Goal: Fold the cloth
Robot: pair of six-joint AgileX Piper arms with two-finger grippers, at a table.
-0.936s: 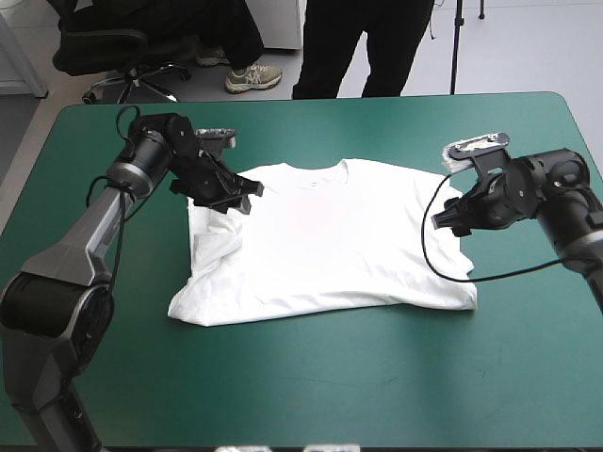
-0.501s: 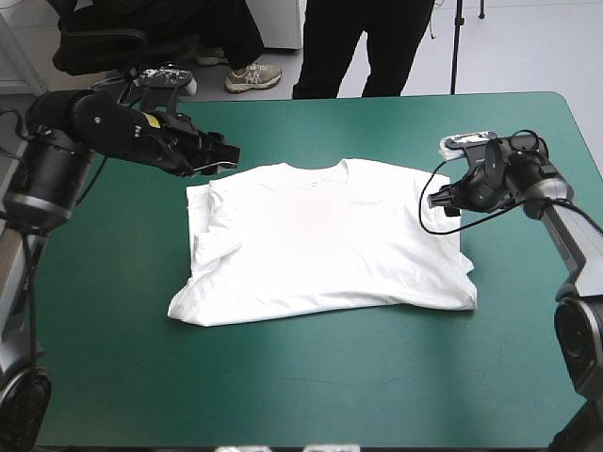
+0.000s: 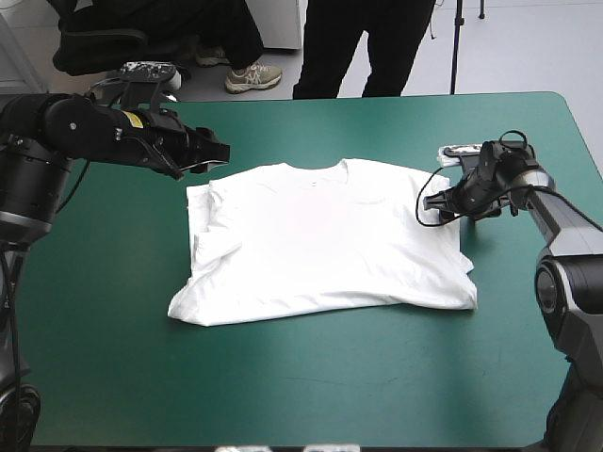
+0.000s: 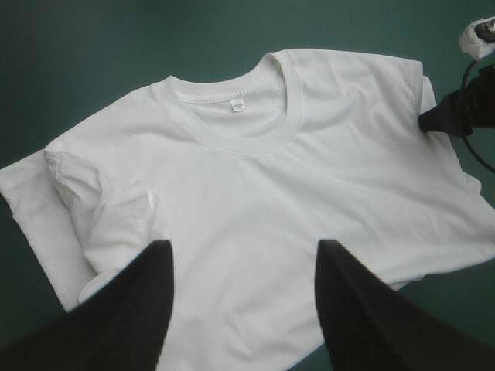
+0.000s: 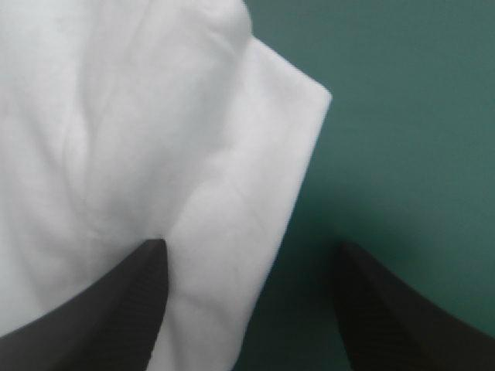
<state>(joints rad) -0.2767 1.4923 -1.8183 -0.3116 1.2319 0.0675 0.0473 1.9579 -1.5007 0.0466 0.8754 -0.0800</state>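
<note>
The white T-shirt [image 3: 320, 245] lies flat in the middle of the teal-green table, collar toward the far edge and the left sleeve folded in with wrinkles. My left gripper [image 3: 212, 151] hovers open above the cover just off the shirt's far left corner. Its wrist view looks down on the whole T-shirt [image 4: 271, 201] between its spread fingers [image 4: 131, 309]. My right gripper [image 3: 433, 202] is low at the shirt's right sleeve edge and open. In the right wrist view the T-shirt [image 5: 116, 116] ends in a folded corner that lies between the black fingers [image 5: 131, 309].
A wide band of teal-green cover [image 3: 311, 377] runs from the shirt's hem to the table's front edge. More cover [image 3: 104, 264] shows at the left. The right arm reaches in close to the table's right edge [image 3: 589, 141].
My left gripper has lifted off the shirt's left shoulder and drawn back toward the far left. The right gripper has dropped lower and edged in to the right sleeve.
</note>
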